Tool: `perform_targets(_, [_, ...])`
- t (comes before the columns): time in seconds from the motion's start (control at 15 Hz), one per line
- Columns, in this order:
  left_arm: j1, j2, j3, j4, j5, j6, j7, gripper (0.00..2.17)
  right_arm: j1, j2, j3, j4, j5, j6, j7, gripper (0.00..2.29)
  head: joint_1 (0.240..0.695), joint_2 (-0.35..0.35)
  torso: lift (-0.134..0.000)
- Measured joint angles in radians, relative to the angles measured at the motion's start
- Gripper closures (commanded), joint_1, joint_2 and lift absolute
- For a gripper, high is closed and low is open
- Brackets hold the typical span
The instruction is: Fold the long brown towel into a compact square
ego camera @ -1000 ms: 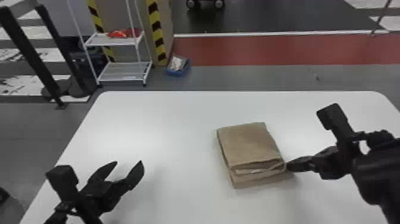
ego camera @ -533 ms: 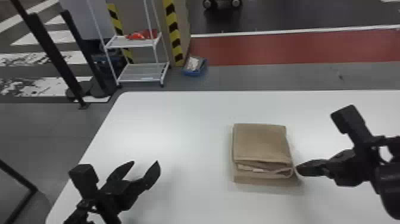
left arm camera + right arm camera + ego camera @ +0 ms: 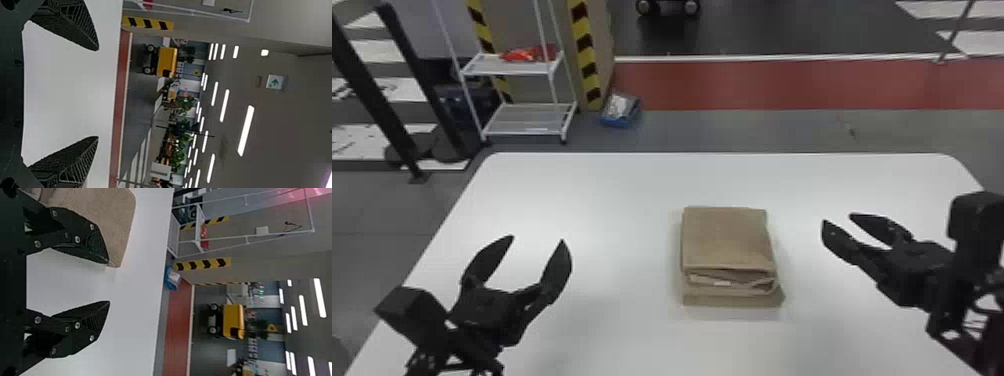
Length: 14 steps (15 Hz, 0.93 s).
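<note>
Head view: one towel, two hands

Brown towel, white table, yellow-black striped post

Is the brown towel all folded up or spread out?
Folded up: the brown towel lies on the table as a small stack, with layers showing along its near edge.

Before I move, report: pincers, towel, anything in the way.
Left pincer open, left of the towel. Right pincer open, to its right. Towel folded into a compact stack on the table. Nothing seen blocking either pincer.
</note>
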Motion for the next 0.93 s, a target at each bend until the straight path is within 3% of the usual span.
perform_targets(0.13, [0.044,-0.005,-0.043,0.018,-0.05,-0.158,0.072,0.08,0.145,0.003,0.05,-0.002,-0.039,-0.268,-0.146,0.06,0.695,0.037,-0.12])
perform_targets(0.27, [0.08,-0.006,-0.068,0.014,-0.103,-0.19,0.118,0.08,0.246,0.003,0.096,-0.017,-0.045,-0.378,-0.259,0.07,0.695,0.04,-0.12])
perform_targets(0.33, [0.091,-0.006,-0.072,0.008,-0.121,-0.175,0.127,0.08,0.268,0.003,0.108,-0.022,-0.045,-0.385,-0.286,0.07,0.695,0.037,-0.12])
perform_targets(0.67, [0.142,-0.006,-0.044,-0.09,-0.165,0.022,0.121,0.08,0.294,0.003,0.152,-0.018,-0.053,-0.393,-0.319,0.08,0.695,0.066,-0.12])
perform_targets(0.93, [0.171,-0.006,-0.028,-0.11,-0.166,-0.002,0.127,0.08,0.297,0.003,0.172,-0.007,-0.053,-0.412,-0.328,0.08,0.695,0.097,-0.12])
